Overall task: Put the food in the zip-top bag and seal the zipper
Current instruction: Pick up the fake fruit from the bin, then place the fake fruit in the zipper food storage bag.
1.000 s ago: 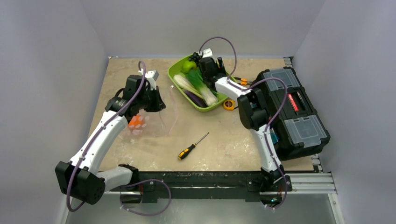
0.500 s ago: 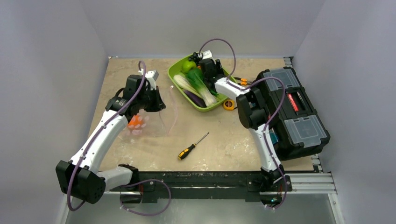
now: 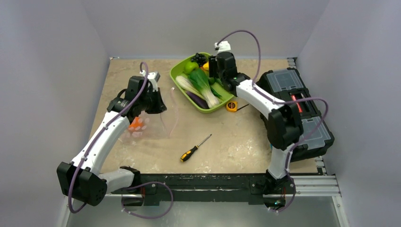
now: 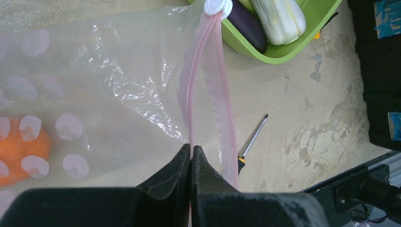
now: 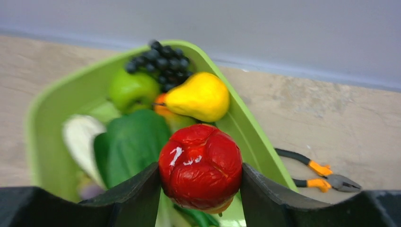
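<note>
Red toy tomato: glossy, wrinkled, round; clamped between the right gripper fingers above lime-green plastic tray. Zip-top bag: clear, crinkly, beside tray, containing orange fruit. Pink zipper: thin strip, pinched in left gripper, jaws closed.

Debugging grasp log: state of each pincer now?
Left pincer: shut on the zipper.
Right pincer: shut on the red tomato.
</note>
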`<action>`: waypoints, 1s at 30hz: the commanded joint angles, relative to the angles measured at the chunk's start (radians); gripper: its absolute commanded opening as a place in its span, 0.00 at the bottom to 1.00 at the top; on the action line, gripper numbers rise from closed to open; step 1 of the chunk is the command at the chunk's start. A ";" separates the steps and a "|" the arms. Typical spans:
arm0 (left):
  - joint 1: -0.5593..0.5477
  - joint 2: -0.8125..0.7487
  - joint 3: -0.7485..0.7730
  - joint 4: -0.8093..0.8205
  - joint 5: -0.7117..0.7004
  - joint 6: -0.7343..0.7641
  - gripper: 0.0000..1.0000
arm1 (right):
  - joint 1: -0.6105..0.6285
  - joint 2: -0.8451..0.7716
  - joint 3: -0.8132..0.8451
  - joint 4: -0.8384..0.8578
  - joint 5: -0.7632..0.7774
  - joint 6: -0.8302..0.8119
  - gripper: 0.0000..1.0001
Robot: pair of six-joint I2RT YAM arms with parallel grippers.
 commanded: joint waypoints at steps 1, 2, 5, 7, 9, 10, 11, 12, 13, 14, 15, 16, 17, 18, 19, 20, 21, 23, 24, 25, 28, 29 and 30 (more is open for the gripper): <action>0.009 -0.001 0.038 0.009 -0.011 0.015 0.00 | 0.002 -0.184 -0.182 0.137 -0.255 0.176 0.00; 0.009 0.003 0.037 0.008 -0.010 0.014 0.00 | 0.002 -0.228 -0.244 0.186 -0.305 0.204 0.00; 0.009 0.009 0.040 0.006 -0.011 0.014 0.00 | 0.003 -0.359 -0.447 0.370 -0.476 0.295 0.00; 0.009 0.009 0.038 0.005 -0.016 0.015 0.00 | 0.004 -0.422 -0.568 0.532 -0.633 0.374 0.00; 0.009 0.009 0.038 0.004 -0.022 0.016 0.00 | 0.007 -0.444 -0.645 0.684 -0.762 0.458 0.00; 0.010 0.009 0.038 0.004 -0.024 0.017 0.00 | 0.012 -0.442 -0.668 0.745 -0.824 0.499 0.00; 0.009 0.010 0.040 0.003 -0.024 0.017 0.00 | 0.020 -0.435 -0.685 0.806 -0.873 0.535 0.00; 0.009 0.010 0.040 0.004 -0.024 0.017 0.00 | 0.030 -0.425 -0.698 0.861 -0.914 0.572 0.00; 0.009 0.010 0.040 0.004 -0.025 0.017 0.00 | 0.043 -0.408 -0.712 0.908 -0.946 0.608 0.00; 0.008 0.009 0.041 0.004 -0.024 0.017 0.00 | 0.057 -0.399 -0.728 0.970 -0.976 0.636 0.00; 0.008 0.011 0.040 0.004 -0.025 0.017 0.00 | 0.072 -0.395 -0.742 1.025 -0.998 0.652 0.00; 0.009 0.011 0.040 0.004 -0.025 0.017 0.00 | 0.085 -0.397 -0.754 1.056 -1.007 0.655 0.00; 0.009 0.012 0.040 0.005 -0.025 0.017 0.00 | 0.098 -0.404 -0.762 1.071 -1.009 0.648 0.00; 0.009 0.013 0.040 0.003 -0.023 0.017 0.00 | 0.113 -0.408 -0.763 1.074 -1.010 0.634 0.00; 0.009 0.012 0.040 0.002 -0.024 0.017 0.00 | 0.128 -0.411 -0.756 1.064 -1.014 0.614 0.00; 0.009 0.012 0.041 0.003 -0.025 0.017 0.00 | 0.149 -0.411 -0.744 1.041 -1.018 0.585 0.00; 0.009 0.011 0.041 0.002 -0.024 0.017 0.00 | 0.172 -0.404 -0.727 1.008 -1.021 0.557 0.00; 0.009 0.008 0.043 0.002 -0.021 0.017 0.00 | 0.220 -0.381 -0.707 0.988 -1.021 0.536 0.00; 0.009 0.007 0.043 0.002 -0.021 0.017 0.00 | 0.234 -0.370 -0.706 0.997 -1.012 0.539 0.00; 0.009 0.005 0.043 0.001 -0.021 0.017 0.00 | 0.246 -0.358 -0.709 1.011 -0.998 0.551 0.00; 0.010 0.001 0.041 0.001 -0.024 0.018 0.00 | 0.262 -0.318 -0.714 1.063 -0.980 0.586 0.00; 0.009 0.000 0.041 0.001 -0.024 0.017 0.00 | 0.263 -0.304 -0.707 1.066 -0.980 0.593 0.00; 0.009 -0.001 0.041 0.001 -0.024 0.017 0.00 | 0.263 -0.290 -0.699 1.063 -0.980 0.598 0.00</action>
